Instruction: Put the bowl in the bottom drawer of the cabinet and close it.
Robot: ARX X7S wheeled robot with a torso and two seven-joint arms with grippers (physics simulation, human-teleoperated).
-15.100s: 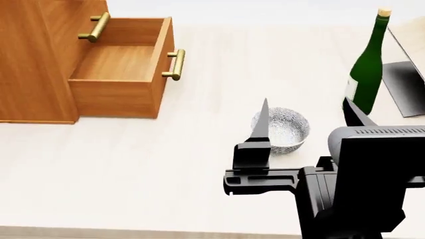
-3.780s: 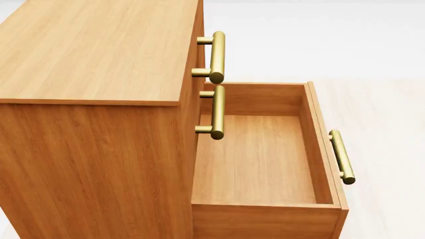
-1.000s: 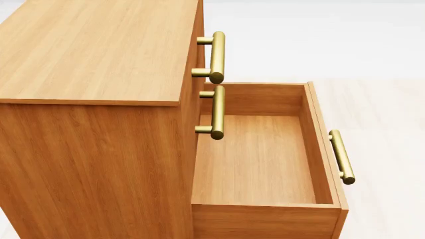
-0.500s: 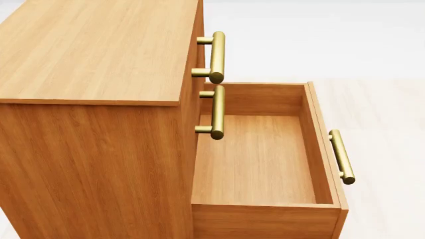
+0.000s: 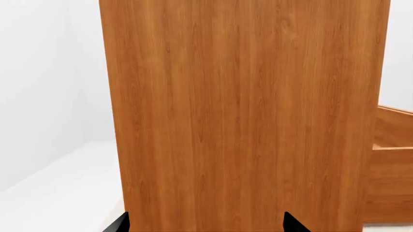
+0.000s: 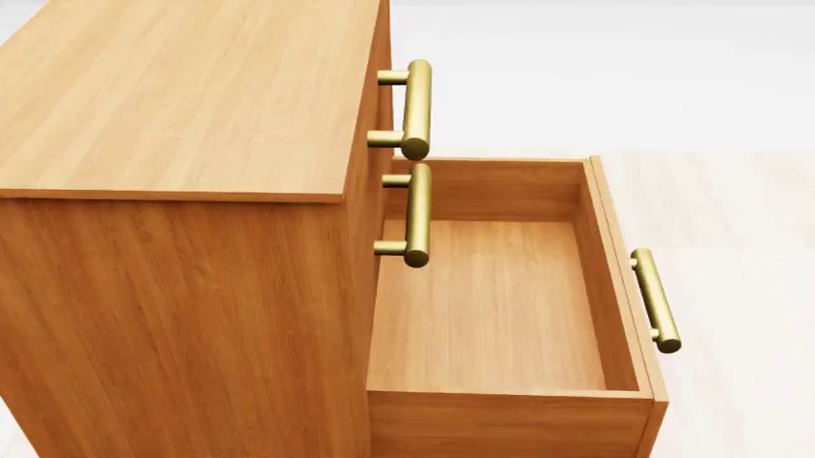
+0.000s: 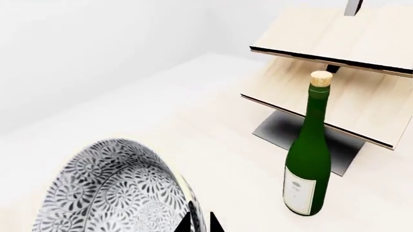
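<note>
Bottom drawer (image 6: 497, 315) pulled fully out of cabinet (image 6: 178, 105) — nothing inside | bowl (image 7: 113, 188) clamped at its rim by right gripper (image 7: 199, 223), near green bottle (image 7: 308, 150) | left gripper (image 5: 205, 226) spread wide facing cabinet's side

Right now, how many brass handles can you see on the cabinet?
3. The top handle and the middle handle sit on closed drawers of the cabinet; the third handle is on the pulled-out bottom drawer. None looks hidden.
</note>
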